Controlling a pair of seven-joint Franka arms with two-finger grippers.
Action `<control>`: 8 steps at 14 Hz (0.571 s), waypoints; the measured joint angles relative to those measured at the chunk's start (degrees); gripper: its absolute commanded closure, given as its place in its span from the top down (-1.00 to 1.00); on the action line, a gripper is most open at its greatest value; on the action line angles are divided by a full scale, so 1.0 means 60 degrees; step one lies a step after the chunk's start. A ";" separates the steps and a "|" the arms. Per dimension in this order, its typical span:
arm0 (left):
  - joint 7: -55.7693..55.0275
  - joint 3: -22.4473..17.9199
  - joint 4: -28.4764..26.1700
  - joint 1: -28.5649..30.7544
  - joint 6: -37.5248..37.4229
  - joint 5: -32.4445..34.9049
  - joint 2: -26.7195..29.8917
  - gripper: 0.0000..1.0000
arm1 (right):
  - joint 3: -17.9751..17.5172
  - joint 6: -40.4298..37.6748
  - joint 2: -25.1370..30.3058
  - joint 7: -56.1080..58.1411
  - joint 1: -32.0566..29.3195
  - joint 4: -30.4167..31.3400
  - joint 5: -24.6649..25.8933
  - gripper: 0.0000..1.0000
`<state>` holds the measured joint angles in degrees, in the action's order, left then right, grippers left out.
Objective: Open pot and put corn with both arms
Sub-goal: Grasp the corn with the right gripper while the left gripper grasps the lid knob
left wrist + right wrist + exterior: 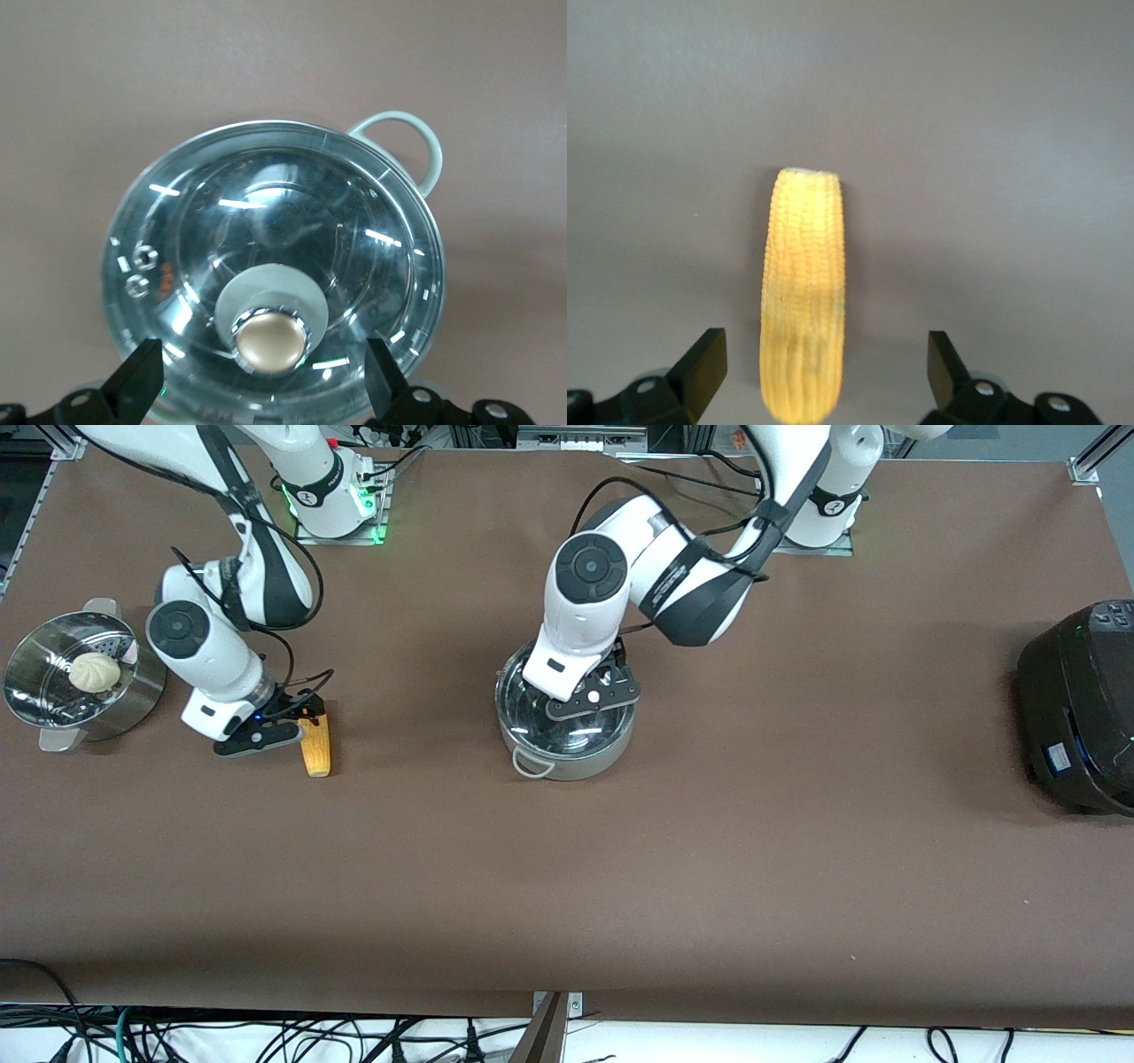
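The steel pot (pixel 567 755) stands mid-table with its glass lid (pixel 275 221) on and a loop handle (pixel 529 764) toward the front camera. My left gripper (pixel 592 701) hovers over the lid, open; its fingers (pixel 142 376) stand wide on either side of the tan knob (pixel 270 341), not touching it. The yellow corn (pixel 315 746) lies on the table toward the right arm's end. My right gripper (pixel 259 737) is low over it, open; the cob (pixel 803 301) lies between the spread fingers (pixel 704 359), lengthwise away from the wrist.
A steel steamer bowl (pixel 133 695) with a white bun (pixel 94 671) stands at the right arm's end of the table. A large black cooker (pixel 1081 704) stands at the left arm's end. The brown table (pixel 709 868) stretches toward the front camera.
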<state>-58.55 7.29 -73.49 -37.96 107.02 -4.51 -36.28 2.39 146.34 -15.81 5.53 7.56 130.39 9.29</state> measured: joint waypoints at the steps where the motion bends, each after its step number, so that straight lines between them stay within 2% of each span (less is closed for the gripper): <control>1: -0.0003 -0.0001 0.0004 -0.0063 0.0182 0.0093 -0.0168 0.99 | 0.0000 0.0240 -0.0324 0.0000 0.0000 0.0017 0.0000 1.00; 2: -0.0010 -0.0001 0.0003 -0.0112 0.0349 0.0194 -0.0302 0.99 | 0.0001 0.0504 -0.0620 0.0000 -0.0001 0.0016 0.0000 0.87; 3: -0.0012 -0.0001 0.0003 -0.0136 0.0466 0.0235 -0.0388 0.94 | 0.0003 0.0783 -0.0842 0.0000 -0.0001 0.0013 0.0000 0.40; 4: -0.0012 -0.0001 0.0002 -0.0143 0.0561 0.0245 -0.0443 0.92 | 0.0003 0.1016 -0.0991 0.0000 -0.0001 0.0009 0.0000 -0.15; 5: -0.0010 -0.0007 0.0002 -0.0143 0.0600 0.0247 -0.0459 0.73 | 0.0003 0.1122 -0.1059 0.0000 -0.0001 0.0002 0.0000 -0.52; 7: -0.0010 -0.0033 0.0002 -0.0143 0.0621 0.0249 -0.0456 0.28 | 0.0003 0.1149 -0.1056 0.0001 -0.0001 -0.0019 0.0000 -0.81; 8: -0.0010 -0.0050 -0.0010 -0.0143 0.0621 0.0249 -0.0456 0.24 | 0.0004 0.1158 -0.1054 0.0001 -0.0001 -0.0031 0.0000 -0.85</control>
<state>-58.61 6.99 -73.55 -38.81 110.75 -3.01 -39.01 2.41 153.29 -22.14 5.54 7.56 130.21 9.28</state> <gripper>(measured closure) 0.216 0.370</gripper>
